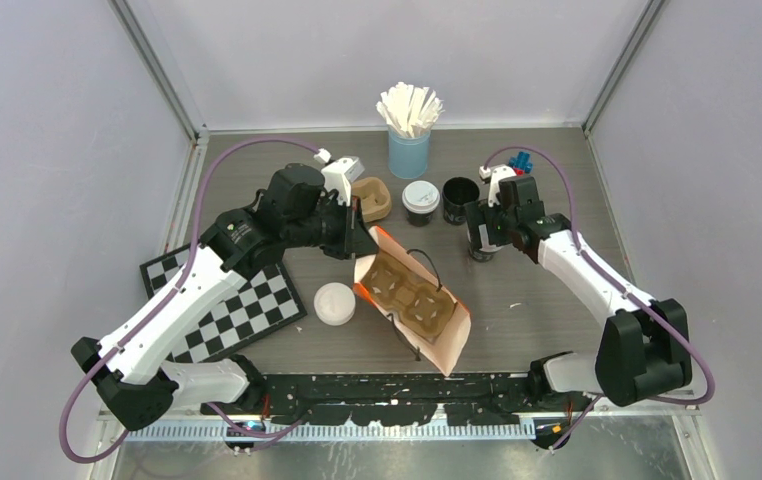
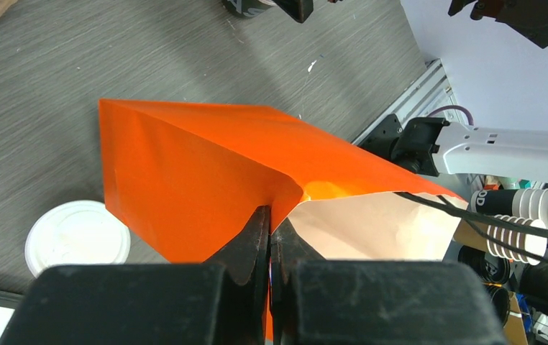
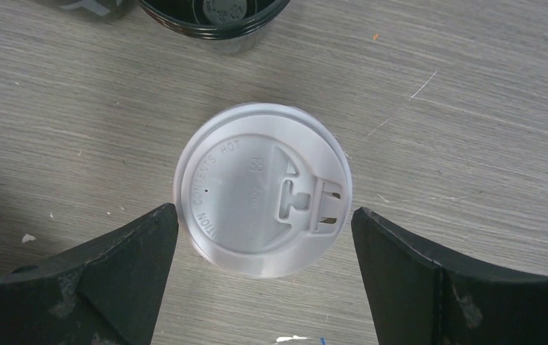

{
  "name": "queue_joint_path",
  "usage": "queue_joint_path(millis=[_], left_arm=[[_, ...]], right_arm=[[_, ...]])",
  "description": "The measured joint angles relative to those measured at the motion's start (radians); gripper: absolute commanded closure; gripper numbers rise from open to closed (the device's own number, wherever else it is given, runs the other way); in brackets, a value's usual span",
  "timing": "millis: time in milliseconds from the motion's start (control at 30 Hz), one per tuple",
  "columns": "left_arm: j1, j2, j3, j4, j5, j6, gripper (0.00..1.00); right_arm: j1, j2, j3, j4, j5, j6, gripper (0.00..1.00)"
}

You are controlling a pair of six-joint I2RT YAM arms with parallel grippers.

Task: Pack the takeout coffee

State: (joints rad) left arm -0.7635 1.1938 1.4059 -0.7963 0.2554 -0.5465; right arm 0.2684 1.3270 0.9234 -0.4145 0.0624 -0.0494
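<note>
At right side of grey table, your right gripper straddled small black paper cup with round white plastic sip lid, fingers spread wide either side of lid. Second lidded cup and lidless black cup stood just far-left of it. Your left gripper, fingers pressed together, pinched rim of orange paper bag at table centre; brown cardboard cup carrier sat inside. Loose white lid lay left of bag.
</note>
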Motion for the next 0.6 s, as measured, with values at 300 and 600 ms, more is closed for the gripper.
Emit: queue_joint_path(millis=[300,600], left_arm=[[0.000,0.000,0.000,-0.010,0.000,-0.002,0.99],[0.000,0.000,0.000,-0.010,0.000,-0.007,0.99]], right_arm=[[0.000,-0.037,-0.027,0.059,0.003,-0.010,0.05],[0.000,-0.024,-0.030,0.078,-0.005,-0.024,0.05]])
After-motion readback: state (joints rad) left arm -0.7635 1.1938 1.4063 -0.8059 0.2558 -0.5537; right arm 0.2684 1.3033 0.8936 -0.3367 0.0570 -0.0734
